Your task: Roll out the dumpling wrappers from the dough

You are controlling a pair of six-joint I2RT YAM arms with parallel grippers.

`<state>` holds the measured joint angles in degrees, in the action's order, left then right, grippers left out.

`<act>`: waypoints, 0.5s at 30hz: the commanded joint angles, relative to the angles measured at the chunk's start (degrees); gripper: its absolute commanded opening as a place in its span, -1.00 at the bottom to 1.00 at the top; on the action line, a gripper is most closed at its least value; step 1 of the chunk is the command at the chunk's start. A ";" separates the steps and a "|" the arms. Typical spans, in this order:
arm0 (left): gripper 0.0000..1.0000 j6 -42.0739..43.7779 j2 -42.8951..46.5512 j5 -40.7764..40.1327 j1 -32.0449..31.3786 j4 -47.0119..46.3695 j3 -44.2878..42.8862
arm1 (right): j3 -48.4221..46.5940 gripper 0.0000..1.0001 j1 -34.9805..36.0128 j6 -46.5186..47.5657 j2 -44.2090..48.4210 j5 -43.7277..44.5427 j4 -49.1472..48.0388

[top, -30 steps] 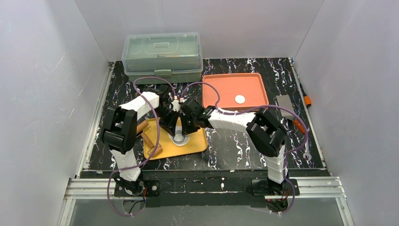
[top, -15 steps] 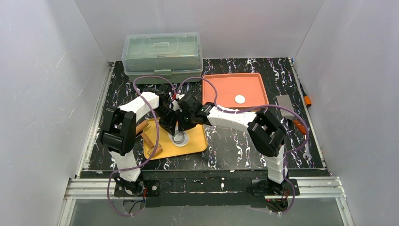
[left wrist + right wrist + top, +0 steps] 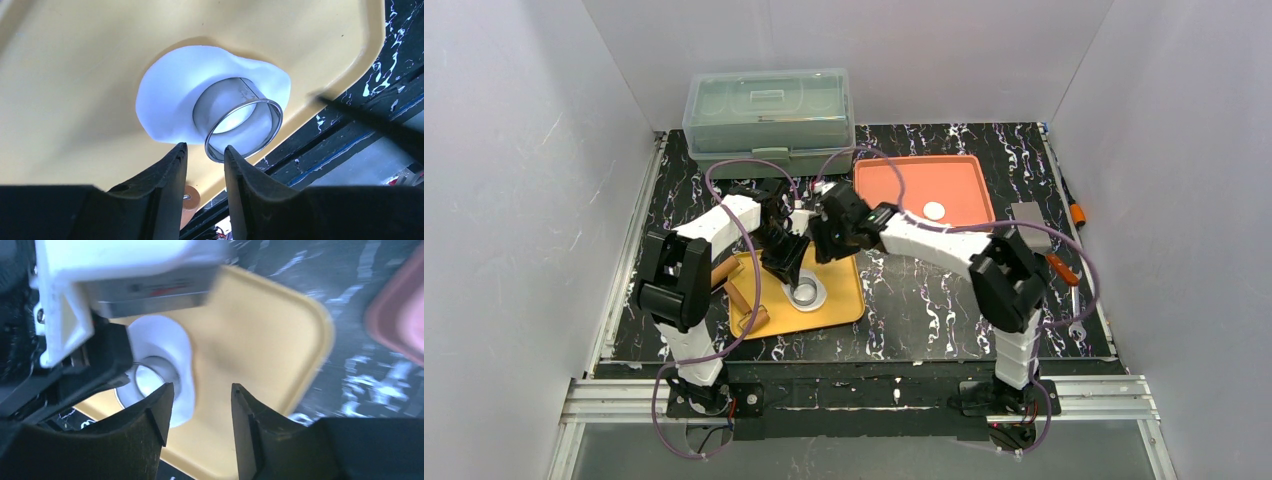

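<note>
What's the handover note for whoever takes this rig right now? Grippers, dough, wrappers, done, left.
Left gripper: open, empty, right by the metal ring.
Right gripper: open, empty, above the yellow tray beside the dough.
Dough: flattened sheet on the yellow tray, with the ring standing pressed into it. The rolling pin lies on that tray's left side.
Done: one dumpling wrapper sits on the orange tray.
Left: the piece inside the ring is not out yet. Probably lift the ring, move that disc to the orange tray, then cut more.
</note>
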<state>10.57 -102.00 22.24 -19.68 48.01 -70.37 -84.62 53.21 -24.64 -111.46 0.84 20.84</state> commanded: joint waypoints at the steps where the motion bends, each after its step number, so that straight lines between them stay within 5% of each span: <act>1: -0.34 1.02 3.39 0.28 -0.21 1.54 -1.27 | 1.41 0.12 -7.78 1.48 13.29 4.48 2.44; 11: -0.20 1.57 8.04 -0.03 -0.09 1.90 -2.49 | 13.13 0.96 -42.45 1.95 32.63 14.31 11.47; 15: -0.08 1.68 10.54 0.00 -0.17 1.37 -2.18 | 17.68 0.97 -47.63 -1.54 36.53 18.32 9.83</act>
<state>11.40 -95.44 22.17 -19.68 48.31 -71.16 -70.72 7.46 -23.22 -77.56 14.74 27.77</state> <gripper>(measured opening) 0.433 0.983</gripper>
